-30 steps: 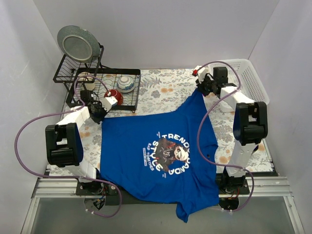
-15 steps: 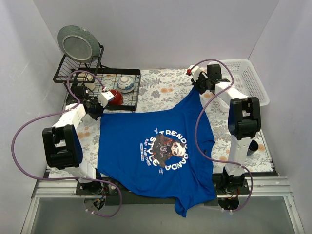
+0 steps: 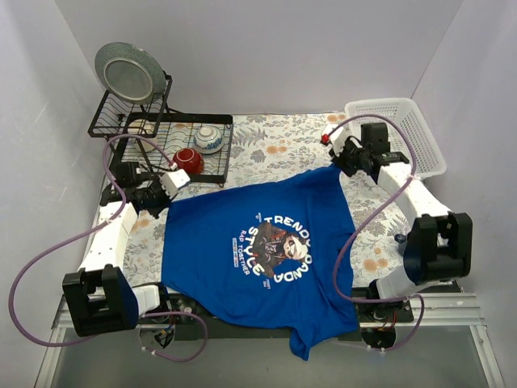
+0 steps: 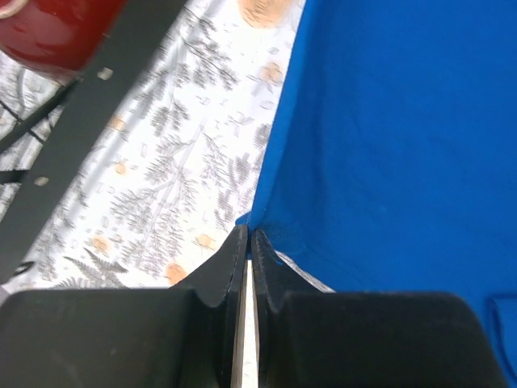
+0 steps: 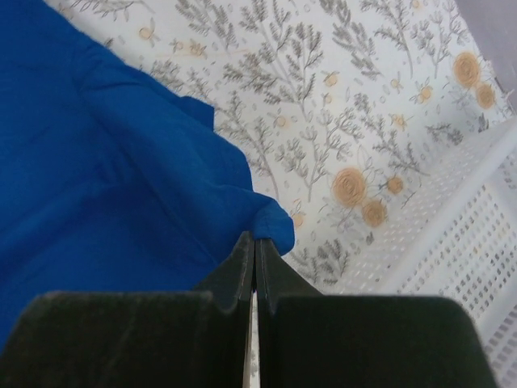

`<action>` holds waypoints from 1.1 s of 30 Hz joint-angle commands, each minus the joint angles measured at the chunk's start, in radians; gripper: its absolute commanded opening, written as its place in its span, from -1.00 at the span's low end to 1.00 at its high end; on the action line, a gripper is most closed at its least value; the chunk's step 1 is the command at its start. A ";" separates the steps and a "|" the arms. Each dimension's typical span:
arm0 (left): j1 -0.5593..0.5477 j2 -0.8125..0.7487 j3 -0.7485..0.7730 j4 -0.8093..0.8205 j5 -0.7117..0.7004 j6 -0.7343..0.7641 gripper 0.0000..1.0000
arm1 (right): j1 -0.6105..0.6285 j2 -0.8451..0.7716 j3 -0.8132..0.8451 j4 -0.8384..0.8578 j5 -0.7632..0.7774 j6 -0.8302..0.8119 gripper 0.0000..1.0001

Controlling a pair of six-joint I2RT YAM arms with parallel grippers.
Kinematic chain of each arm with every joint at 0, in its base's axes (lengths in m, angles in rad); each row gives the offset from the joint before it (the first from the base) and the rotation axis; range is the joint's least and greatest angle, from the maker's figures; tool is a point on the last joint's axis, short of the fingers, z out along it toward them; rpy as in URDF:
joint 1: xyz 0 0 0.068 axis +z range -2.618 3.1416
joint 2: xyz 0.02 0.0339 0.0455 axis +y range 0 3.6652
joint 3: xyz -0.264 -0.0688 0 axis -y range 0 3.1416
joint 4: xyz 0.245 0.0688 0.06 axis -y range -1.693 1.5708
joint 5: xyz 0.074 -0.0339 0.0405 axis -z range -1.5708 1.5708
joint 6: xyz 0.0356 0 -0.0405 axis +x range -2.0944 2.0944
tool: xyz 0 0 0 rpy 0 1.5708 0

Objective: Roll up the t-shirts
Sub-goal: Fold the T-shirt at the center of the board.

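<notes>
Here, the left claw point(image 4: 246, 234) is pinched tight on one far corner of the blue t-shirt point(image 3: 210, 267). The shirt lies spread on the flowery table point(image 3: 275, 149), picture up. Near the white basket point(image 3: 412, 129), the right claw point(image 5: 255, 238) is pinched tight on the other corner, I think to stretch it smooth for rolling.

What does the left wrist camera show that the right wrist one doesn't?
Left wrist only: the red bowl and a black bar of the dish rack, plus the left gripper. Right wrist only: the white basket and the right gripper. Both: the blue t-shirt on the floral tablecloth, with that view's gripper shut on a pinch of its edge.
</notes>
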 commanded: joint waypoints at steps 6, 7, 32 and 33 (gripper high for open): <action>0.009 -0.193 -0.125 -0.113 -0.030 0.125 -1.00 | -0.002 -0.282 -0.249 -0.187 -0.014 -0.090 -0.97; 0.010 -0.209 -0.137 -0.117 -0.037 0.132 -1.00 | -0.002 -0.327 -0.267 -0.200 -0.014 -0.096 -0.97; 0.090 -0.258 -0.173 -0.347 -0.088 0.538 -1.00 | -0.001 -0.710 -0.513 -0.536 -0.014 -0.245 -0.97; 0.090 -0.260 -0.176 -0.357 -0.093 0.547 -1.00 | -0.001 -0.713 -0.516 -0.539 -0.016 -0.247 -0.97</action>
